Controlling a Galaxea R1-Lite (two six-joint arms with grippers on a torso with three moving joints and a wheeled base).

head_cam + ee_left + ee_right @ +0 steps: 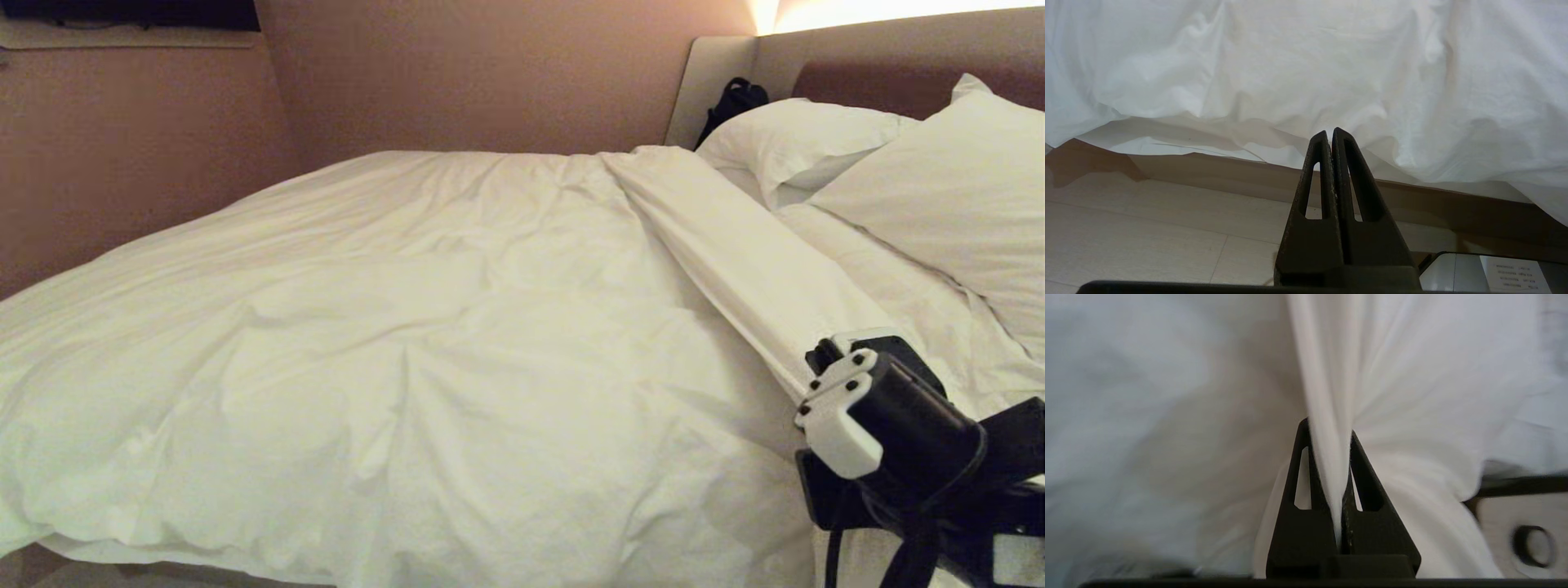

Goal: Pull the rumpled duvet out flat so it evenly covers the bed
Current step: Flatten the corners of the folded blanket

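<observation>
The white duvet [408,327] lies creased over most of the bed [882,77], and its long top edge is drawn into a taut band running from the far side to the near right. At that band's near end my right gripper [824,363] is shut on a fold of the duvet [1327,367], which is pinched between the black fingers [1302,473]. My left gripper [1330,132] is shut with nothing in it. It is parked low beside the bed, pointing at the duvet's hanging edge [1306,61] and the beige base [1208,171].
Two plump white pillows [800,139] [955,188] lean against the headboard, with bare sheet [898,278] below them. A black bag [735,102] sits in the far headboard corner. A wall [122,163] runs along the bed's far side. Pale wood floor [1147,228] lies beside the bed.
</observation>
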